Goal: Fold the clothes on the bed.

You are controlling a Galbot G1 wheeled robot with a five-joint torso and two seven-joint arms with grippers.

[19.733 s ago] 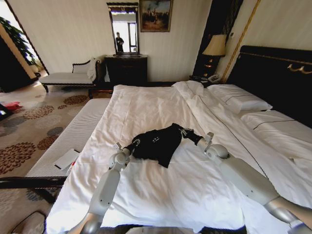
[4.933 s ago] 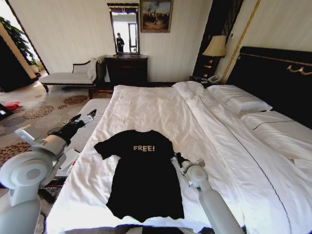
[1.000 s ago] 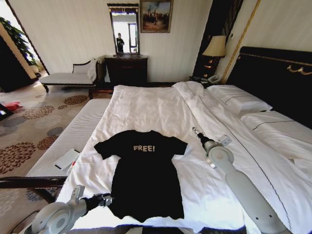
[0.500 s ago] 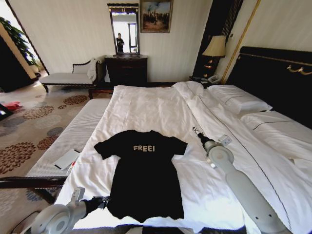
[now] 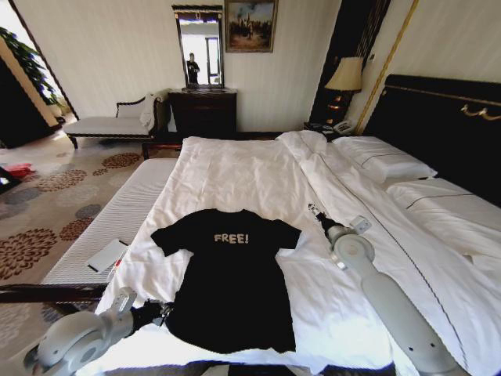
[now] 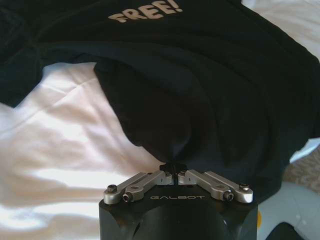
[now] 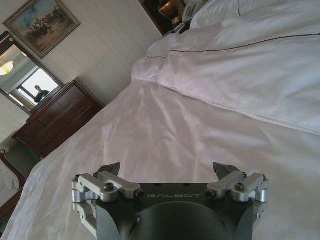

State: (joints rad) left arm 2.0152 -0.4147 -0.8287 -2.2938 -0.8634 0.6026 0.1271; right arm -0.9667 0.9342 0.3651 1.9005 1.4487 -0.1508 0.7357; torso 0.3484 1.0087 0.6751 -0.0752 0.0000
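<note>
The clothes, a black T-shirt [image 5: 232,278] with white "FREE!" lettering, lie spread flat, collar away from me, on the near part of the bed [image 5: 235,168]. My left gripper [image 5: 161,312] is at the shirt's lower left hem corner. In the left wrist view this gripper [image 6: 174,169] is shut on a pinch of the black hem [image 6: 175,145], which is raised off the white duvet [image 6: 60,145]. My right gripper [image 5: 313,211] hovers open over bare duvet, just right of the shirt's right sleeve. In the right wrist view this gripper [image 7: 167,171] holds nothing.
White pillows [image 5: 383,160] lie against the dark headboard [image 5: 446,125] on the right. A pale striped bench [image 5: 117,215] with a white flat object [image 5: 106,255] runs along the bed's left side. A dresser [image 5: 203,110] and a lamp [image 5: 344,74] stand beyond.
My left gripper has risen a little with the shirt's lower left hem corner, pulling that corner up and outward. The right gripper has opened and moved away from the right sleeve.
</note>
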